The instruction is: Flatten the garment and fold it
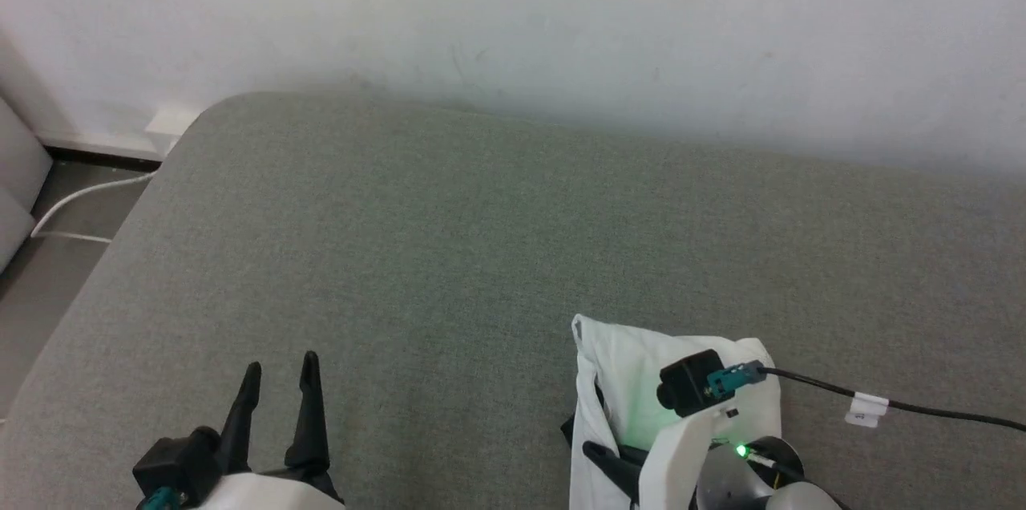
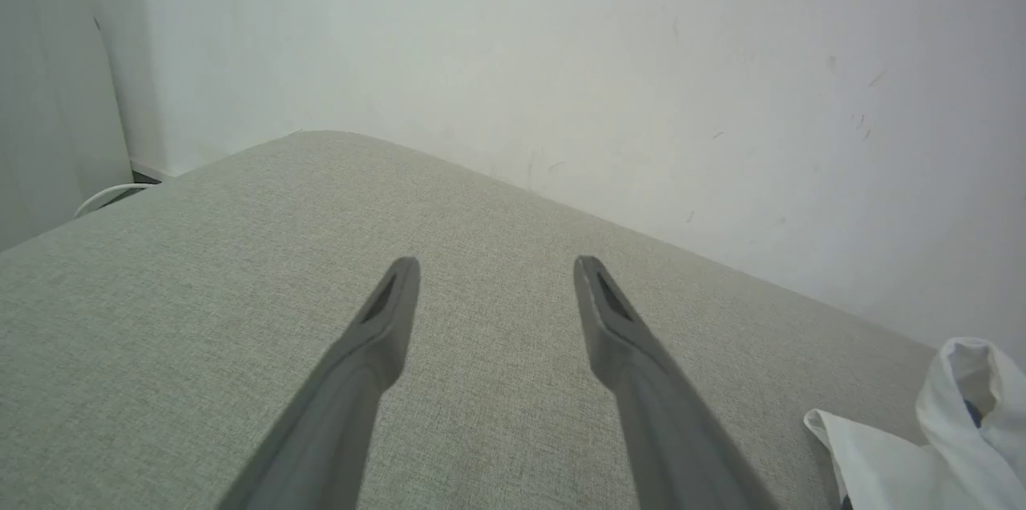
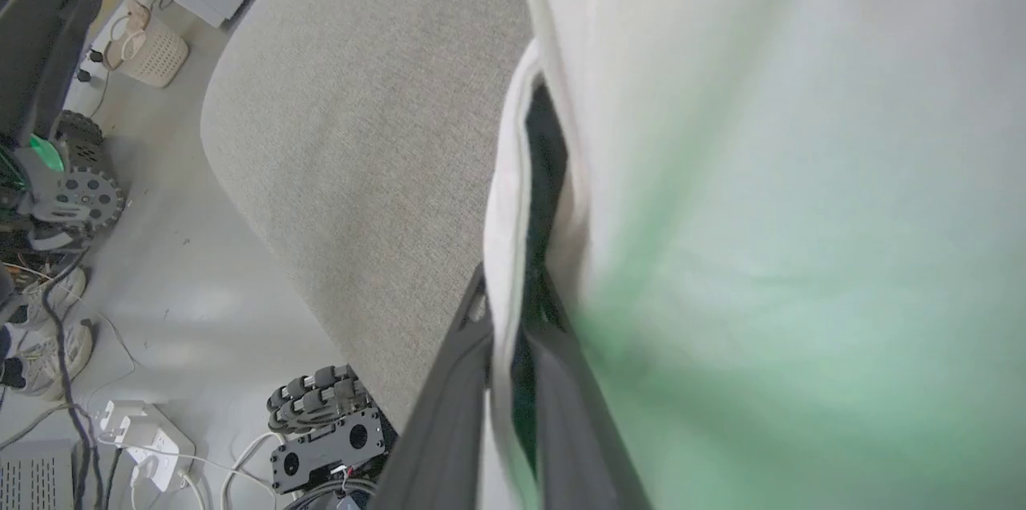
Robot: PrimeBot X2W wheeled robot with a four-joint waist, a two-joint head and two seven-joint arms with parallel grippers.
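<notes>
**Head view.** Left claw point(image 1: 282, 362) is released: fingers spread, nothing between them, poised over bare cushion point(image 1: 481, 237). The shirt point(image 1: 633, 366) sits well to its right as a folded white packet. It lies under the right claw point(image 1: 597, 452), which is clenched on a fold of it.
- Risk: the packet lies at the near edge of the cushion, so a pull toward the robot could drag it over.
- Risk: the cable point(image 1: 882, 402) runs off to the right from just above the cloth, and a wide sweep of that arm might snag it.

**Left wrist view.** Left claw point(image 2: 493, 265) is open over the cushion point(image 2: 240, 293). The cushion is a tight grey-green weave, flat, with a rounded corner ahead of the fingers. The shirt point(image 2: 946, 414) lies well off to the right of the fingers, soft white cloth in loose rolls.

**Right wrist view.** Right claw point(image 3: 513, 309) grasps a hemmed white edge of the shirt point(image 3: 761, 173), with a dark strip tucked inside the fold. The cloth near the lens is blurred and tinted green, so I cannot tell how many layers are pinched.
- Risk: if several layers are caught, a lift would raise a bundle rather than open the shirt.
- Risk: thin, limp fabric could also slide out of the grip.

The cushion point(image 3: 361, 133) edge lies left of the fingers, with the floor point(image 3: 160, 253) beyond it.
</notes>
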